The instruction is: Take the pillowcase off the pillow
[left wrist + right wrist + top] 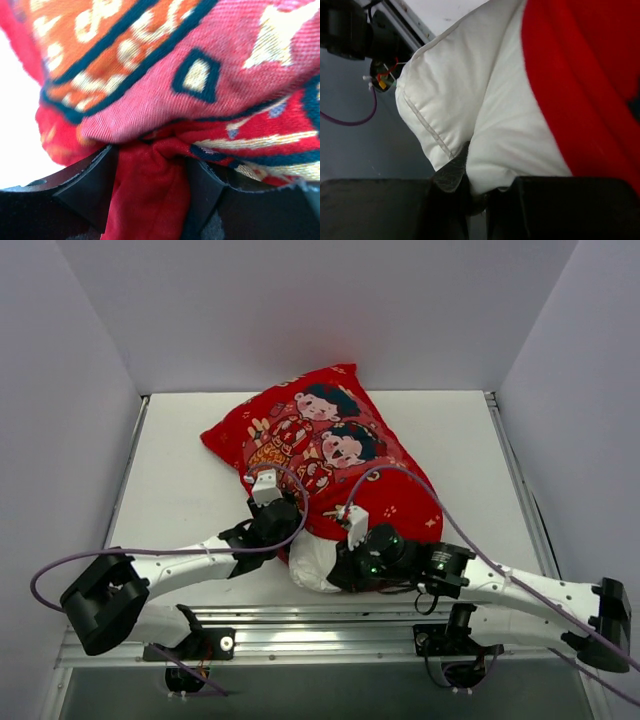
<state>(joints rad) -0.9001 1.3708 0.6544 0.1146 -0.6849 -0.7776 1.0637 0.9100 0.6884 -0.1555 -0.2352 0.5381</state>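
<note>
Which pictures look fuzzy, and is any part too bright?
Left wrist view: the pillowcase weave is sharp mid-picture, fuzzy toward the top, and the left edge glares plain white. Right wrist view: the pillow seam is fairly clear, the jaws below blurry. Top view: even light, nothing glaring.

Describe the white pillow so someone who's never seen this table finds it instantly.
On the table lies a bright red cartoon-printed pillowcase. From its near end bulges a plump white corner: the pillow. Unlike the cover, it's plain, unprinted white.
</note>
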